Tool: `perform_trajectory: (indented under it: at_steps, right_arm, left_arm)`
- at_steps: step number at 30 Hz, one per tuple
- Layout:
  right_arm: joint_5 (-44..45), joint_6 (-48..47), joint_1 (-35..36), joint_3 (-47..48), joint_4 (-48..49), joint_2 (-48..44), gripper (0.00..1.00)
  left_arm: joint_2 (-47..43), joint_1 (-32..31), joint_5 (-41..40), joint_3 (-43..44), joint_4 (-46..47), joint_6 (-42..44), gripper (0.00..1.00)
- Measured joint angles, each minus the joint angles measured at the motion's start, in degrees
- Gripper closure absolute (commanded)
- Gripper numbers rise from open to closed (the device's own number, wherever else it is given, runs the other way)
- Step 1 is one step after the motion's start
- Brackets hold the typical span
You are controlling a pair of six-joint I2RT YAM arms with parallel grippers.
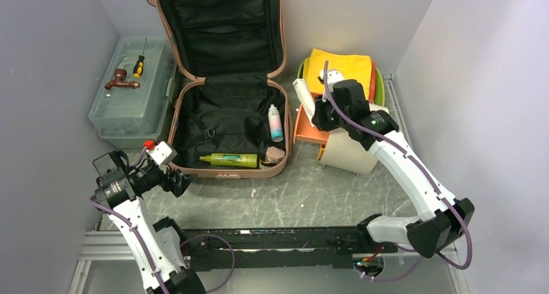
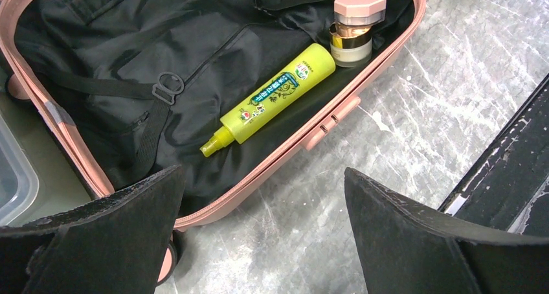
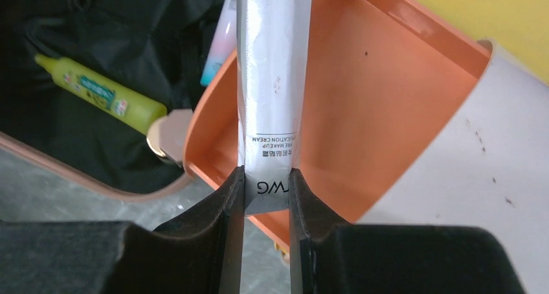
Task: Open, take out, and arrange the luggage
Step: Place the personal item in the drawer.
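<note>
The salmon-pink luggage (image 1: 226, 173) lies open, its lid propped against the back wall and its lining black. Inside lie a yellow-green spray bottle (image 1: 230, 158) (image 2: 275, 100), a white bottle with a teal base (image 1: 275, 122) and a pink-lidded jar (image 2: 355, 22). My left gripper (image 2: 262, 197) hangs open and empty over the table at the luggage's near left corner (image 2: 194, 213). My right gripper (image 3: 267, 190) is shut on the flat end of a white cream tube (image 3: 272, 100), held over an orange drawer (image 3: 382, 100) just right of the luggage.
A translucent toolbox (image 1: 133, 106) at the left carries a screwdriver (image 1: 138, 66) and a brown tap (image 1: 121, 80). The orange drawer belongs to a white organizer (image 1: 349, 153). A yellow cloth (image 1: 341, 70) lies on a lime green tray (image 1: 382, 87) behind it. A black rail (image 1: 272, 239) spans the near edge.
</note>
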Motion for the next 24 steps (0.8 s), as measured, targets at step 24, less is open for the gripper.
perform_trajectory:
  at_steps: [24]
  right_arm:
    - [-0.2, 17.2, -1.2, -12.4, 9.6, -9.5, 0.95]
  left_arm:
    - [-0.3, 0.7, 0.0, 0.0, 0.1, -0.5, 0.01]
